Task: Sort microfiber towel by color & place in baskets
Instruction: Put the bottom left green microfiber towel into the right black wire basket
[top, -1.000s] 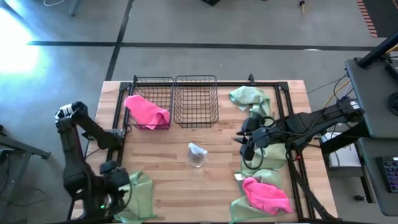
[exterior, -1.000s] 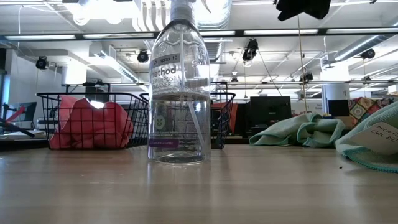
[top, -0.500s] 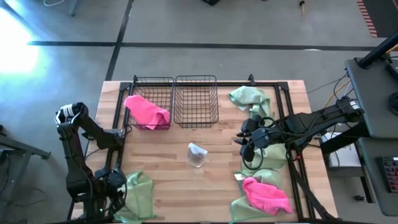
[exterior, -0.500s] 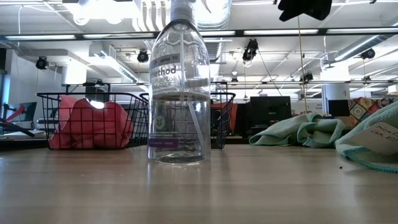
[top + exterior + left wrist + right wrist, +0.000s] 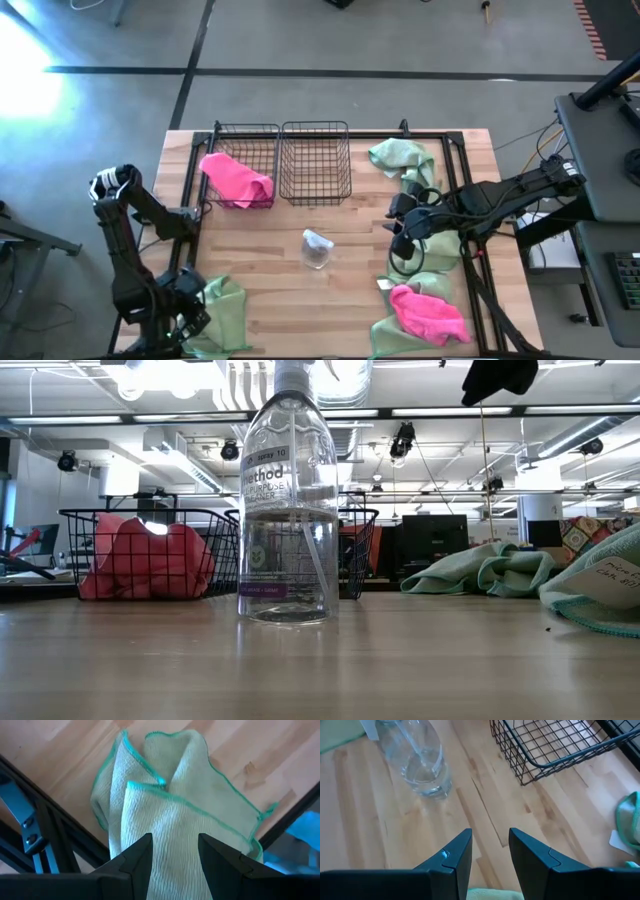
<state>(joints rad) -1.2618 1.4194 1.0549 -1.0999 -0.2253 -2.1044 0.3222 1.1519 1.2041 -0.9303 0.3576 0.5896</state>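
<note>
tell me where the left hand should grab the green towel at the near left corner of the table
Best bet: the raised fold ridge in the middle of the green towel, pinched from straight above. The towel lies crumpled on the table with its folds standing up, and the left hand hangs right over it, fingers open.

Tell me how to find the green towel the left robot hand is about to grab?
Look at the wooden table from above and go to its near left corner, far from the two black baskets. The left gripper hangs open right over a pale green towel there. It lies alone; the other green towels are all on the right side.
</note>
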